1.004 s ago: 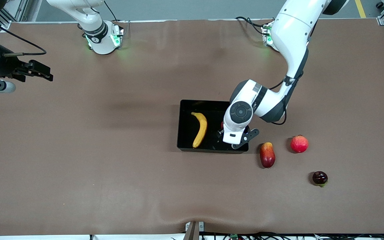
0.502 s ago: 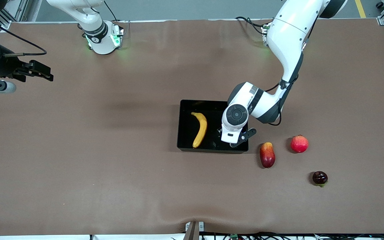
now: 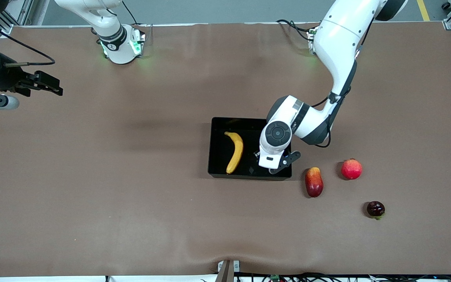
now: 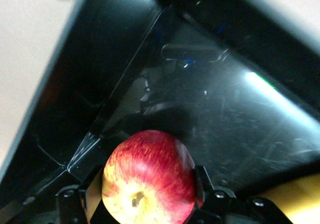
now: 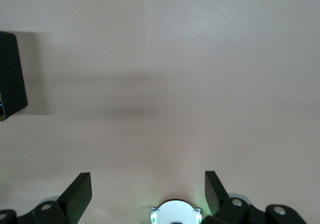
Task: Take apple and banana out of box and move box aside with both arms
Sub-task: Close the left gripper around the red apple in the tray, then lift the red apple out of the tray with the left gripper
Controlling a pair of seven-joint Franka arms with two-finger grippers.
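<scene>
The box (image 3: 218, 147), a shallow glossy black tray, sat near the middle of the brown table (image 3: 131, 203), its long sides running between the 2 arms' ends. Seen from the front camera with the box as the clock's centre, 3 loose fruits lay toward 4 o'clock, at the left arm's end of the table.

The left arm (image 3: 337, 43) reached down from its base, and its wrist covered the box's corner at that arm's end. The left gripper (image 4: 145, 204) hung low inside the box with its fingers (image 4: 207, 194) closed against both sides of the apple (image 4: 150, 179), a small red fruit with a yellowish patch. Whether the apple touched the tray floor could not be told. The right arm (image 3: 104, 23) waited; the right gripper (image 3: 39, 84) hovered over bare table at its own end, well apart from the box, jaws spread wide with nothing between them.

The banana (image 3: 234, 152) lay flat in the box's half toward the right arm, its length running from about 12 to 6 o'clock, apart from the apple.

Outside the box, the oblong red-and-yellow fruit (image 3: 314, 181) lay just beside the box's near corner. The pink-red round fruit (image 3: 351, 169) sat near it, at its 2 o'clock. The small dark red fruit (image 3: 376, 209) lay nearest the front camera, at about 5 o'clock from the round one.
</scene>
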